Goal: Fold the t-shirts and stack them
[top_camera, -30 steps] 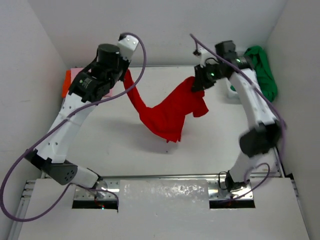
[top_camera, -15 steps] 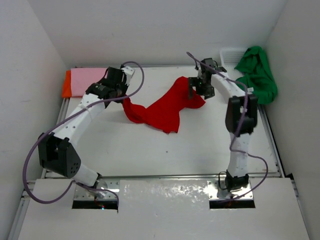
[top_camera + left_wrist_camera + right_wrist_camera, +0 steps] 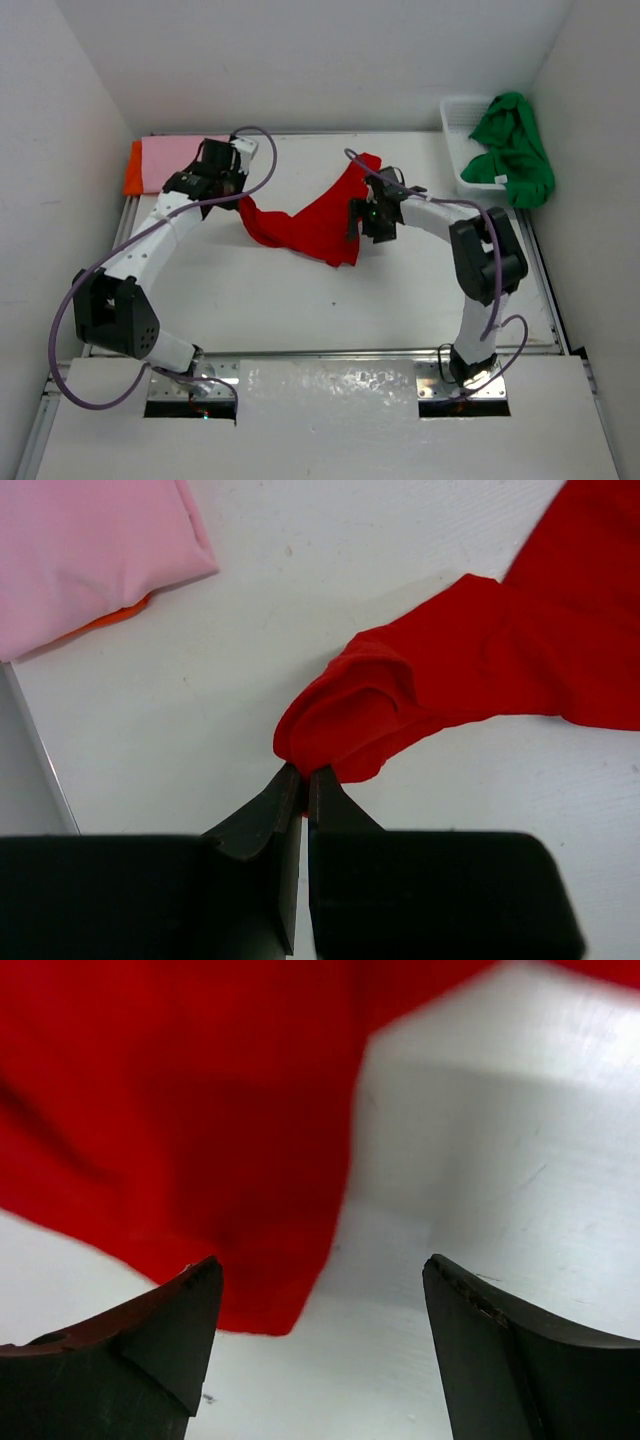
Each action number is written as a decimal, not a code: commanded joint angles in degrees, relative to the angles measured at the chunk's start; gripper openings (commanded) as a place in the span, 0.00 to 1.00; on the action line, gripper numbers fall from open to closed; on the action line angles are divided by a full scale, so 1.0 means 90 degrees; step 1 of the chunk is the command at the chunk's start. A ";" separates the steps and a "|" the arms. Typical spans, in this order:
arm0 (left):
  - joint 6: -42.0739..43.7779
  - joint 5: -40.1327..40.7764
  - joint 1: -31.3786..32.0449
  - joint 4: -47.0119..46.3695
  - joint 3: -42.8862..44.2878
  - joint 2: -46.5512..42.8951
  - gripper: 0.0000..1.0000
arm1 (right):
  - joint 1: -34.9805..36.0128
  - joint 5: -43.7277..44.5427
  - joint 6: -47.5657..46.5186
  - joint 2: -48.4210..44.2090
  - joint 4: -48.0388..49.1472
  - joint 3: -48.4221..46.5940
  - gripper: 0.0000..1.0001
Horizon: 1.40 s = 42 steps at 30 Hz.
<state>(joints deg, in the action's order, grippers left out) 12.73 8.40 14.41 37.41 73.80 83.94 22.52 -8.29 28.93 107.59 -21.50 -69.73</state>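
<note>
Top view: red t-shirt (image 3: 315, 225) lies crumpled mid-table btwn the two arms. Pink t-shirt (image 3: 180, 158) sits folded on orange t-shirt (image 3: 131, 172) at far-left corner, and green t-shirt (image 3: 515, 145) is draped over white basket (image 3: 455, 110) far right. Left wrist cam only: left gripper (image 3: 303, 777) fingers pressed together, pinching a bunched edge of the red cloth. Right wrist cam only: right gripper (image 3: 320, 1272) spread wide, gripping nothing, w/ red hem just past its tips on the table (image 3: 480, 1160).

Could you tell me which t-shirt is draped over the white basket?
The green t-shirt, on the basket far right; red t-shirt lies mid-table, pink t-shirt and orange t-shirt far left.
</note>
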 commanded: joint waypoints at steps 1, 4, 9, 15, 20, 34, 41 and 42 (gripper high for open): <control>-0.0096 -0.0162 -0.0039 -0.0319 0.0062 -0.0323 0.00 | 0.0036 -0.0270 0.0682 0.0105 0.0580 0.0140 0.77; -0.0096 -0.0172 -0.0049 -0.0328 0.0071 -0.0323 0.00 | 0.0192 -0.0376 0.0760 0.0359 0.0874 0.0170 0.69; -0.0096 -0.0211 -0.0029 -0.0319 0.0081 -0.0333 0.00 | 0.0300 -0.0368 0.1121 0.0526 0.1177 0.0344 0.32; -0.0096 -0.0182 -0.0049 -0.0318 0.0091 -0.0362 0.00 | 0.0290 0.0188 0.1024 0.0243 0.0856 0.0317 0.00; -0.0087 -0.0201 -0.0049 -0.0309 0.0091 -0.0372 0.00 | 0.0329 0.0784 0.0498 -0.0225 0.0378 -0.0063 0.00; -0.0086 -0.0513 -0.0049 -0.0319 0.0081 -0.0303 0.00 | 0.1090 0.1908 -0.0879 -0.1225 -0.1028 -0.1435 0.00; -0.0067 -0.0553 -0.0049 -0.0318 0.0072 -0.0372 0.00 | 0.1208 0.1508 -0.0939 0.0765 -0.2170 -0.4033 0.00; -0.0067 -0.0543 -0.0049 -0.0319 0.0052 -0.0372 0.00 | 0.1237 0.1372 -0.0939 0.1060 -0.2288 -0.4367 0.00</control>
<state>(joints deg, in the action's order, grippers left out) 12.67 4.34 14.35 37.06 73.80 83.22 32.67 6.39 21.76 110.83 -37.80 -101.38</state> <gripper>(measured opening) 0.019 0.002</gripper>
